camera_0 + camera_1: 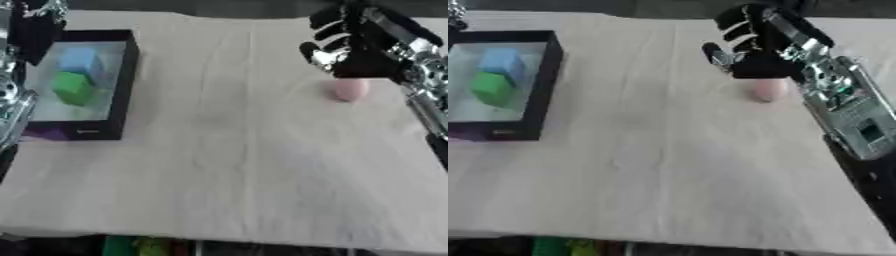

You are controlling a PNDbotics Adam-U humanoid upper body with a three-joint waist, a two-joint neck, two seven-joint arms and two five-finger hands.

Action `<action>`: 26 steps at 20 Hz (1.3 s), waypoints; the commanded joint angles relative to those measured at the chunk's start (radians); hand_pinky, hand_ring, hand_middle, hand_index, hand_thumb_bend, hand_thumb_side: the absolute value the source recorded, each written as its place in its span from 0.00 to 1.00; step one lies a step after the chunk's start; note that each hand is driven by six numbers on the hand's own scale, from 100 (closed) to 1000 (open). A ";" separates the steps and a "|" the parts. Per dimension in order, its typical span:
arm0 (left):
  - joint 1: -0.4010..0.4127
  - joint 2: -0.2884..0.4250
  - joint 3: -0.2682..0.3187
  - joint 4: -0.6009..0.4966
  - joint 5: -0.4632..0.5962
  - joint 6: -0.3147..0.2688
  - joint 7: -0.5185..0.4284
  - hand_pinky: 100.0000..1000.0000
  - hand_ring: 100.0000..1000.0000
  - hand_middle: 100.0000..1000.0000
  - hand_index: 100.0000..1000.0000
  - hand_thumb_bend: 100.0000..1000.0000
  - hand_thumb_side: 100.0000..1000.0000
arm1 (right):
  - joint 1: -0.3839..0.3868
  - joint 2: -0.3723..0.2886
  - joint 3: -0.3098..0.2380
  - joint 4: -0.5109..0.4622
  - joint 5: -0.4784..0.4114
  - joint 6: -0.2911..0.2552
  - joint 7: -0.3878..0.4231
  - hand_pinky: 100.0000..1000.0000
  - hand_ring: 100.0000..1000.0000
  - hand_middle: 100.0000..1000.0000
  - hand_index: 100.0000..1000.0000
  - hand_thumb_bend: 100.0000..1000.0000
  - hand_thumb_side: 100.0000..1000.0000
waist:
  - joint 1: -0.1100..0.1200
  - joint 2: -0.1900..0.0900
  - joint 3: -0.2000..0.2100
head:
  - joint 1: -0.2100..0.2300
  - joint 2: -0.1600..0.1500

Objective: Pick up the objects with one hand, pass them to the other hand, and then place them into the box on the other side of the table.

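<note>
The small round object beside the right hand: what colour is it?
Pale pink object, clearest in the left eye view.

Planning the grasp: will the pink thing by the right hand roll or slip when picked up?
The pink object looks rounded and smooth, so it may roll on the cloth if nudged. It seems small beside the right hand, so probably light. Curled fingers should cup it; its stiffness cannot be told.

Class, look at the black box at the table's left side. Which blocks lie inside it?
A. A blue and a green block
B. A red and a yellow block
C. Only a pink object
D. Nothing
A: inside the black box lie a blue block and a green block.
</note>
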State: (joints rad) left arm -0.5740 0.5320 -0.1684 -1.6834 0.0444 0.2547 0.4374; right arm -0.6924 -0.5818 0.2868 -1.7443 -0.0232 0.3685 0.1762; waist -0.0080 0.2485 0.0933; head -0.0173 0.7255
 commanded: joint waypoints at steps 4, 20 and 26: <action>0.007 -0.007 0.006 -0.044 0.014 -0.028 0.019 0.63 0.74 0.66 0.80 0.00 0.64 | -0.049 -0.110 -0.020 0.068 0.083 -0.023 0.153 0.75 0.80 0.77 0.77 0.29 0.08 | -0.001 -0.011 0.006 | -0.030 -0.027; 0.014 -0.021 -0.012 -0.099 -0.007 -0.044 0.002 0.62 0.73 0.64 0.78 0.00 0.61 | -0.133 -0.184 -0.047 0.379 0.346 -0.181 0.409 0.81 0.84 0.79 0.79 0.32 0.00 | -0.002 0.010 0.019 | -0.067 -0.051; 0.016 -0.022 -0.011 -0.100 -0.004 -0.036 0.006 0.62 0.73 0.64 0.78 0.00 0.62 | -0.137 -0.180 -0.052 0.433 0.404 -0.195 0.403 0.82 0.84 0.79 0.79 0.32 0.00 | 0.000 0.019 0.022 | -0.076 -0.057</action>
State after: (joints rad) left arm -0.5519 0.4947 -0.1850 -1.7667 0.0430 0.2156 0.4416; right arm -0.8096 -0.7279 0.2505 -1.3138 0.3668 0.1786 0.5810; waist -0.0095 0.2830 0.1134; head -0.0885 0.6819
